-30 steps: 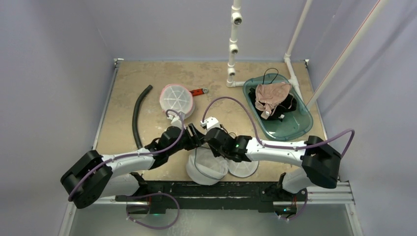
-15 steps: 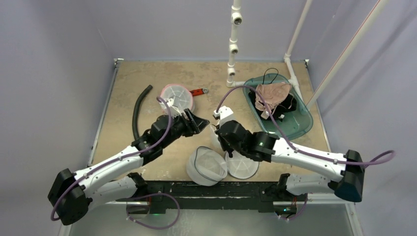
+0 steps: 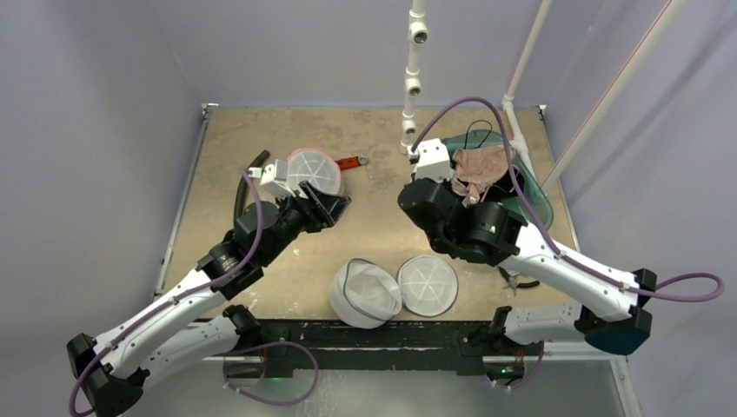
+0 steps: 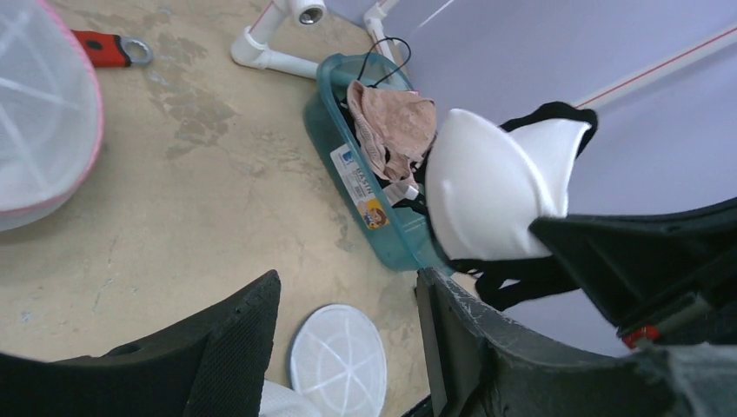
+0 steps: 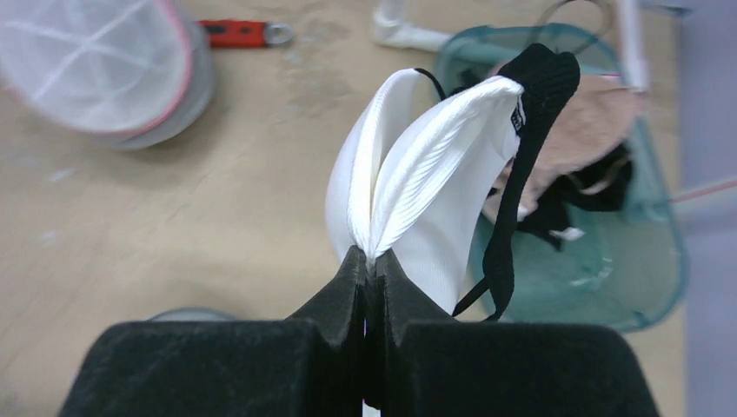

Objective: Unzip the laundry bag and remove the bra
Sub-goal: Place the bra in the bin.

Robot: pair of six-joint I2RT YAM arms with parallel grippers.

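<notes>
The white mesh laundry bag [image 3: 365, 294] lies open near the table's front edge, its round lid [image 3: 428, 285] flat beside it. My right gripper [image 5: 368, 261] is shut on the edge of the bra [image 5: 417, 191], a white cup with black straps. It hangs in the air between the bag and the teal bin [image 3: 530, 217]. In the top view the arm hides the bra. The left wrist view shows the bra [image 4: 495, 187] pinched at the right. My left gripper [image 3: 330, 207] hovers open and holds nothing, left of the right gripper and above the table.
A second mesh bag with a pink rim [image 3: 311, 172] stands at the back left, a red-handled tool [image 3: 350, 162] next to it. A black hose [image 3: 243, 204] lies at the left. The bin holds beige and black garments [image 3: 481, 169]. White pipes [image 3: 413, 87] rise behind.
Both arms have lifted away from the open bag. The right gripper closed on the bra and carried it up and back towards the bin. The left gripper swung back left, still open.
</notes>
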